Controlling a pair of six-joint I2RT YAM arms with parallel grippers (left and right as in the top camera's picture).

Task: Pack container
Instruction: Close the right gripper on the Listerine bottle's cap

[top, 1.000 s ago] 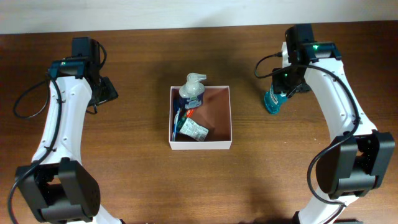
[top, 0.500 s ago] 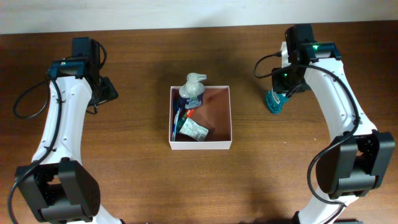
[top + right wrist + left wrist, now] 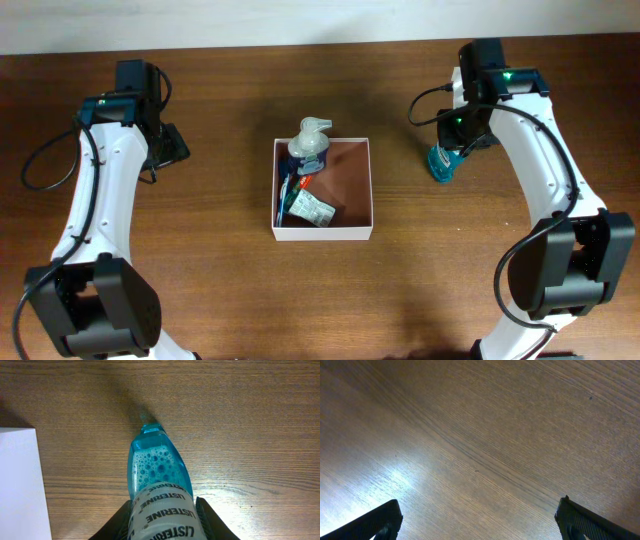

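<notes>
Container [image 3: 350, 190] sits at bench centre: a shallow square cardboard box, judged light and thin-walled, likely to slide or buckle if nudged. Best held by a wall rim, or not touched at all. Pump bottle [image 3: 309, 148] and small packets fill its 9 o'clock half; the packets are too small to identify. Right tool [image 3: 162, 521] is clamped on the cap of the Listerine bottle [image 3: 159, 475], at 3 o'clock of the container; slick plastic, part full, may slosh. Its cap is in view. Left tool [image 3: 480, 520] gapes over bare bench [image 3: 485, 435], its fingertips in view.
</notes>
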